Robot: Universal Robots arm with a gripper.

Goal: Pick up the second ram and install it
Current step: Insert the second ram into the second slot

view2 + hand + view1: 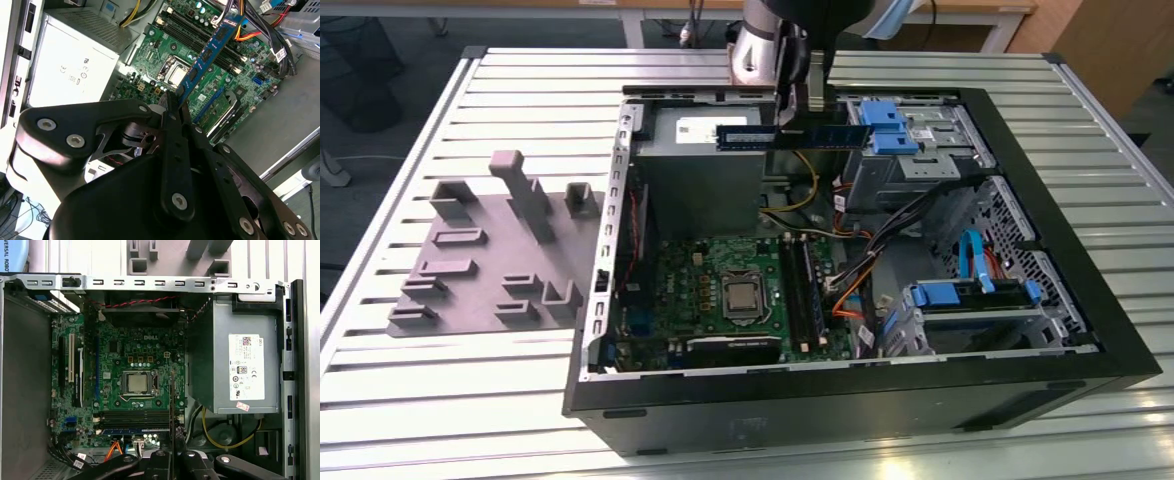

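The second ram (817,137) is a narrow blue board with black chips. It hangs level above the far end of the open computer case (1067,330), over the edge of the grey power supply (694,140). My gripper (807,126) comes down from above and is shut on its middle. In the second wrist view the ram (212,47) sticks out from between the shut fingers (172,125) over the green motherboard (165,50). In the first wrist view the ram (172,405) shows edge-on above the black slot rails (132,418). The slot rails (801,290) lie right of the processor socket (743,297).
The case lies on its side on a slatted metal table (520,90). A grey holder with upright posts (494,250) sits at the exterior view's left. Blue-tabbed drive bays (897,127) and loose cables (854,270) crowd the case's right side. A blue strip (135,431) lies beside the slots.
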